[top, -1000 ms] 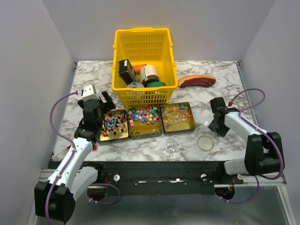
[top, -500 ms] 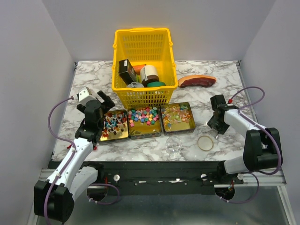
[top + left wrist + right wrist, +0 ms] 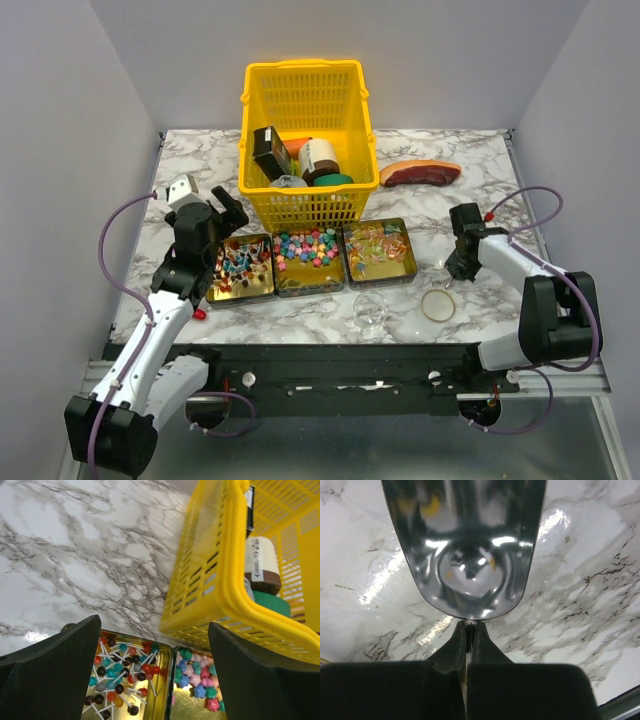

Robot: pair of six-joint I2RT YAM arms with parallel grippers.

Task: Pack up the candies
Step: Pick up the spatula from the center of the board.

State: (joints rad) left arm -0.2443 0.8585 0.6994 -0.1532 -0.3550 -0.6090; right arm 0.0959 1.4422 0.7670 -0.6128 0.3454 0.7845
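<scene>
The candies lie in three gold tins in front of the basket. One holds lollipops (image 3: 240, 268) (image 3: 117, 667), one holds small coloured sweets (image 3: 307, 250) (image 3: 197, 680), one holds clear-wrapped orange ones (image 3: 378, 250). My left gripper (image 3: 225, 215) (image 3: 155, 680) hangs open above the back of the lollipop tin, nothing between its fingers. My right gripper (image 3: 460, 262) (image 3: 468, 630) is shut on the thin end of a shiny metal scoop (image 3: 465, 540) low over the marble at the right. The scoop's bowl points away from the fingers.
A yellow basket (image 3: 305, 150) (image 3: 215, 580) with grocery packages stands just behind the tins. A clear glass jar (image 3: 371, 312) and its round lid (image 3: 438, 304) lie near the front edge. A reddish meat slab (image 3: 420, 172) lies at the back right.
My right gripper has closed on the scoop's end and shifted slightly. The left arm has drawn back a little towards the left, still open.
</scene>
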